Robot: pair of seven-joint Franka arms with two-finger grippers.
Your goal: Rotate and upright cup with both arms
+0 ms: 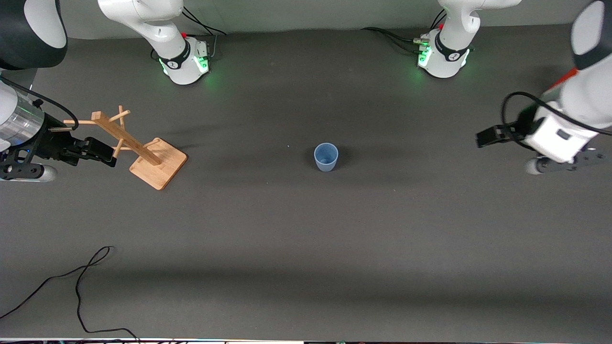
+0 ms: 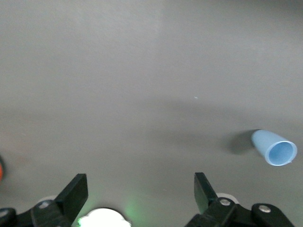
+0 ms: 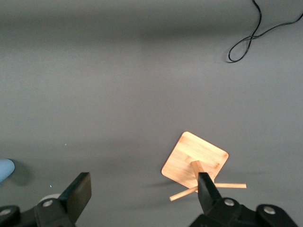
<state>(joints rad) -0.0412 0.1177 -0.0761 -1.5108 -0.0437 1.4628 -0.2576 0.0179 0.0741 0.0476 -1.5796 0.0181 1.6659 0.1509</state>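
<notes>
Risk from here looks small but real: the cup [image 1: 326, 156] stands upright, mouth up, alone mid-surface [image 1: 306, 229], well apart from both arms. The left gripper [image 1: 488, 136] hangs over the left arm's end of the surface, fingers [image 2: 75, 191] spread and holding nothing; the right gripper [image 1: 98, 152] sits just beside the wooden rack [image 1: 143, 150] at the right arm's end, fingers [image 3: 80, 191] likewise released. Any further approach could nudge the light cup over, and a careless right-arm swing could clip the rack's pegs.
</notes>
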